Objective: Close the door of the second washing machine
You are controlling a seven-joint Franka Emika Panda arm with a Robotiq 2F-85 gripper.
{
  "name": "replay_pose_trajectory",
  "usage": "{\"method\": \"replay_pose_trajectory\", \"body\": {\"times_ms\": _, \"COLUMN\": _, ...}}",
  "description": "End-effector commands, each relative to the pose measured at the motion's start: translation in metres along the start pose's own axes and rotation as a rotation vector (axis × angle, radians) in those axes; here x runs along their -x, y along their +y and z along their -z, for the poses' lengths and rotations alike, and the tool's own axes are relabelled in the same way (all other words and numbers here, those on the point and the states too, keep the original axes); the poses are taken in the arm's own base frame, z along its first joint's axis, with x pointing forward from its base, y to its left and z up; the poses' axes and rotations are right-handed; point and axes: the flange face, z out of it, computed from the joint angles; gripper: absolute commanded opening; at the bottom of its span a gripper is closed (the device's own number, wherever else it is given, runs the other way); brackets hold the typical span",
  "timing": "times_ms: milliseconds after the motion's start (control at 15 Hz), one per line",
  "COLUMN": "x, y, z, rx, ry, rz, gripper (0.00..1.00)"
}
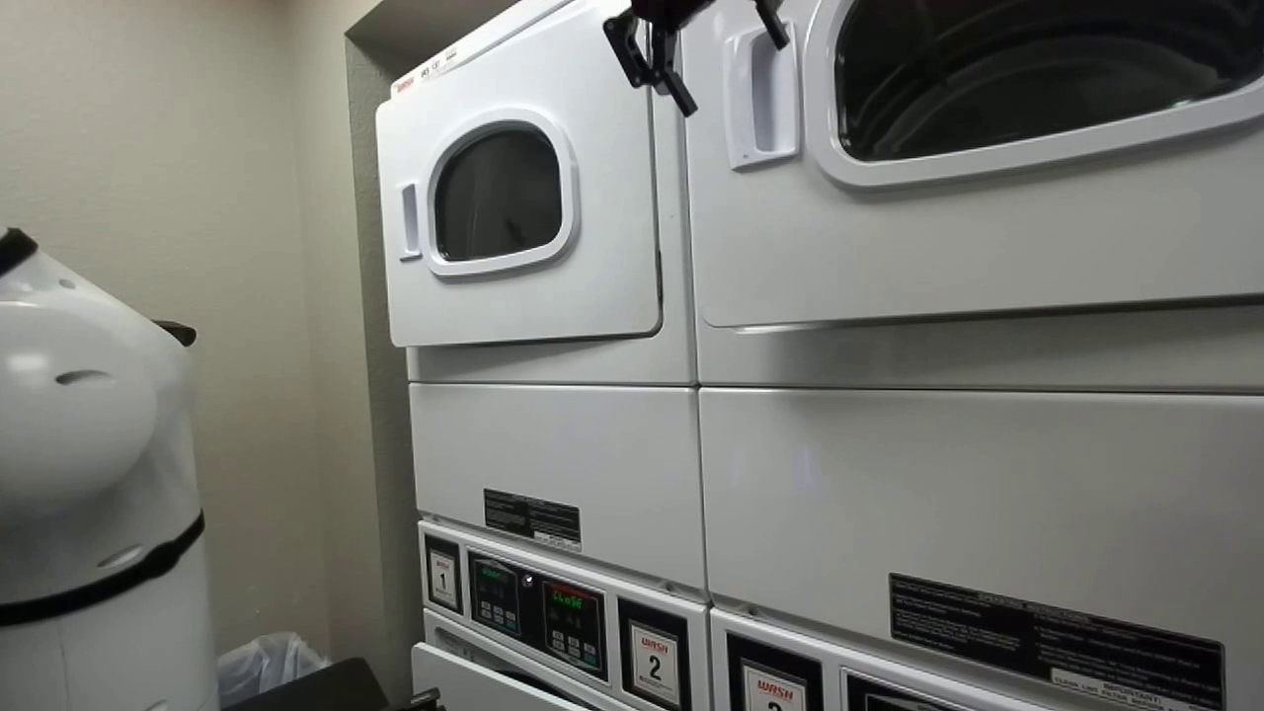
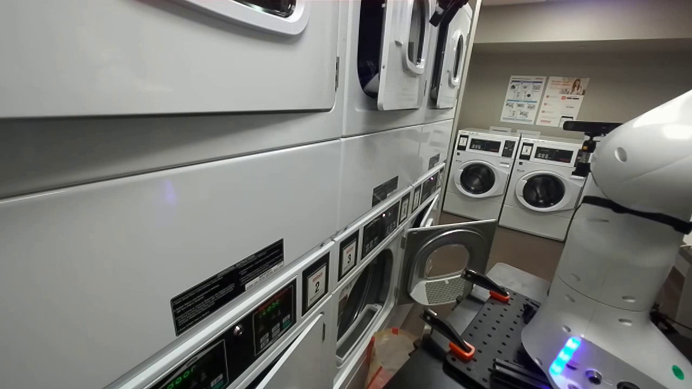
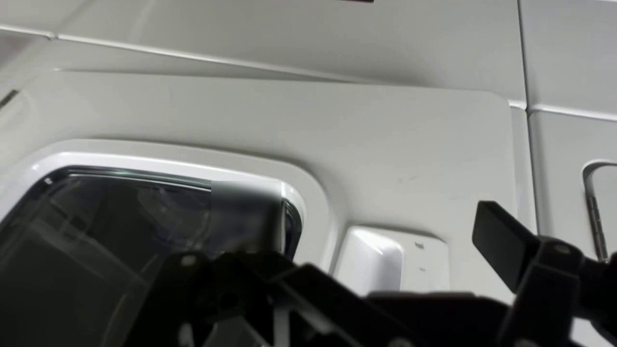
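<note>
The second washing machine (image 1: pixel 948 454) is the large white unit in an exterior view; it also shows in an exterior view (image 2: pixel 378 156). Its door (image 1: pixel 948 247) has a big dark rounded window and a white handle (image 1: pixel 765 94). In an exterior view the door (image 2: pixel 397 89) stands ajar, with dark opening beside its free edge. My gripper (image 1: pixel 733 64) is open and empty in front of the door's handle side. In the wrist view the gripper (image 3: pixel 373 231) has its fingers apart, around the handle (image 3: pixel 371 260) in the picture. I cannot tell if they touch the door (image 3: pixel 395 130).
A smaller-looking white unit's door (image 1: pixel 523 316) is beside it on the wall side. Below, a lower washer door (image 2: pixel 470 232) stands wide open near the black table (image 2: pixel 486 324) with clamps. Another lower door (image 2: pixel 297 356) is ajar. The robot base (image 2: pixel 594 292) stands on the table.
</note>
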Motion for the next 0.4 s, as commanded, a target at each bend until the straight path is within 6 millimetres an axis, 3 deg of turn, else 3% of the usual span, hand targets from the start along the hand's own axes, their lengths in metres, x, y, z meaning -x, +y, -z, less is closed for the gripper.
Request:
{"method": "replay_pose_trajectory", "body": {"times_ms": 0, "x": 0.021, "y": -0.001, "z": 0.039, "rx": 0.020, "ry": -0.072, "rz": -0.014, "gripper": 1.00}}
{"method": "replay_pose_trajectory", "body": {"times_ms": 333, "x": 0.039, "y": -0.004, "z": 0.067, "rx": 0.022, "ry": -0.108, "rz": -0.012, "gripper": 1.00}}
